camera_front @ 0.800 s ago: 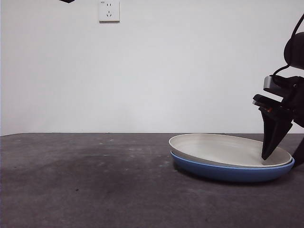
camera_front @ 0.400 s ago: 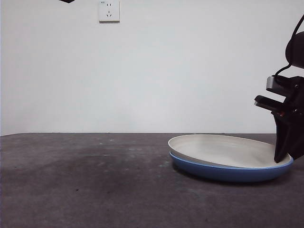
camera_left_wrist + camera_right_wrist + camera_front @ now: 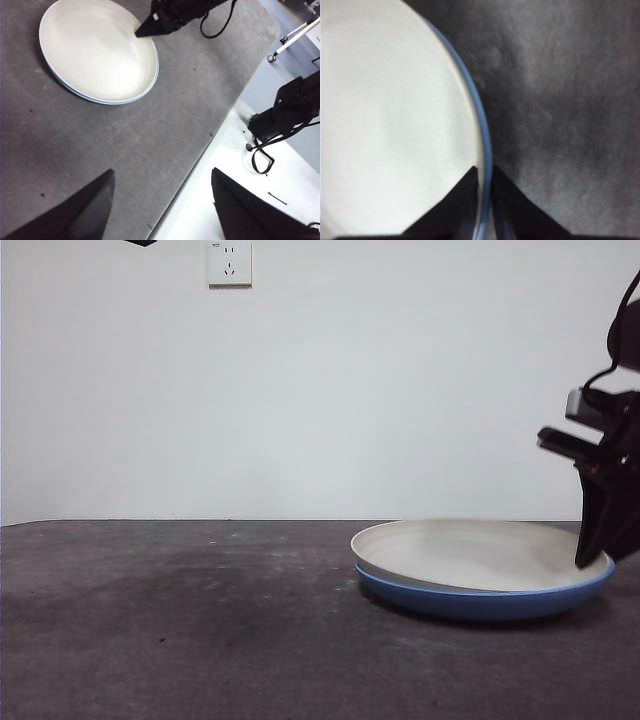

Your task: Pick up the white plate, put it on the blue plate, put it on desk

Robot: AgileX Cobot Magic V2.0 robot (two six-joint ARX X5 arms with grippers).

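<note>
The white plate (image 3: 470,548) lies nested in the blue plate (image 3: 480,602) on the right part of the desk (image 3: 180,620). In the left wrist view the white plate (image 3: 97,50) covers the blue plate (image 3: 150,85) except for a thin edge. My right gripper (image 3: 590,560) hangs at the plates' right rim. In the right wrist view its jaws (image 3: 483,170) stand a narrow gap apart, one over the white plate (image 3: 385,125), one outside the blue plate's rim (image 3: 485,135). My left gripper (image 3: 162,175) is open and empty, high above the desk.
A wall socket (image 3: 229,262) sits high on the white wall behind. The desk's edge (image 3: 220,125) runs near the plates' side, with black equipment and cables (image 3: 280,115) on the pale floor beyond. The right arm's body (image 3: 185,10) reaches over the desk.
The right gripper has moved right and slightly up, from inside the white plate to its rim. The white plate still sits tilted in the blue one, and both shifted a little left.
</note>
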